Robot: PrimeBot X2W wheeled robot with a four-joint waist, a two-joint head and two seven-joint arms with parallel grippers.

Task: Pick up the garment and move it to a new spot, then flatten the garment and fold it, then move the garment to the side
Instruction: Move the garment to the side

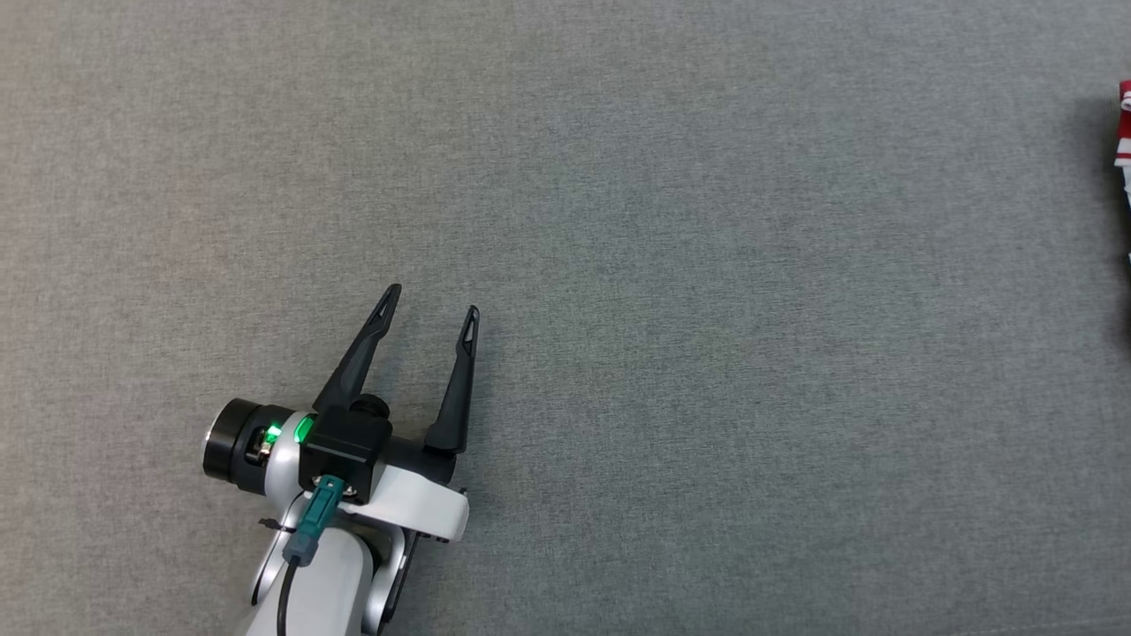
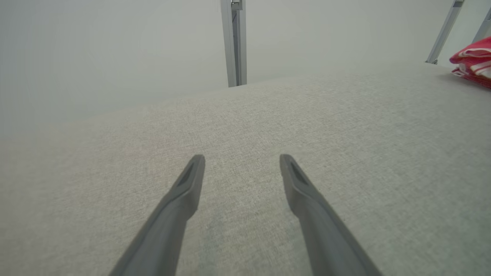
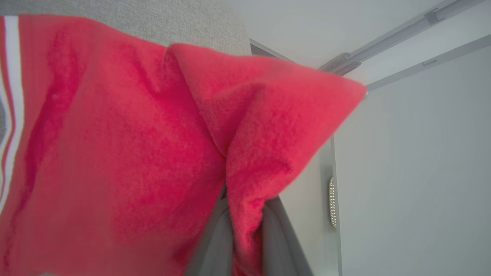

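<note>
The garment [image 3: 126, 145] is red cloth with white-and-red striped trim along one edge. In the right wrist view my right gripper [image 3: 245, 226] is shut on a fold of it, the cloth pinched between the two grey fingers and bunched up above them. A sliver of the garment [image 1: 1124, 124] shows at the far right edge of the head view, and it appears as a red and white bundle [image 2: 473, 61] at the upper right of the left wrist view. My left gripper [image 1: 433, 300] hovers over the grey surface at the lower left, open, with nothing between its fingers.
The grey fabric-covered table [image 1: 671, 291] stretches wide between my left gripper and the garment. Beyond its far edge stand a metal post [image 2: 234, 42] and pale walls. A pale wall with metal rails [image 3: 332, 203] is beside the garment.
</note>
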